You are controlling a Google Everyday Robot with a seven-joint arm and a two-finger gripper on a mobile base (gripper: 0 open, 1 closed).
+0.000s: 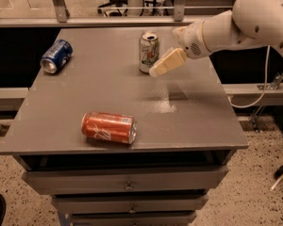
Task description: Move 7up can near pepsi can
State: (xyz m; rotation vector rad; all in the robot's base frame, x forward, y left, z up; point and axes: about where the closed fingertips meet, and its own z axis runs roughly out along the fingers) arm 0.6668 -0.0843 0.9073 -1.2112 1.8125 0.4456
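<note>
The 7up can point(148, 52) stands upright near the far middle of the grey table point(193, 121); it is silver-white with green lettering. The pepsi can point(56, 56), dark blue, lies on its side at the far left of the table. My gripper point(167, 62) comes in from the right on a white arm and hangs just to the right of the 7up can, its cream tip close beside the can's lower half. It holds nothing that I can see.
An orange-red can point(109, 127) lies on its side near the table's front edge. Drawers point(127, 182) sit below the tabletop. A rail and chair legs run behind the table. A cable point(259, 93) hangs at the right.
</note>
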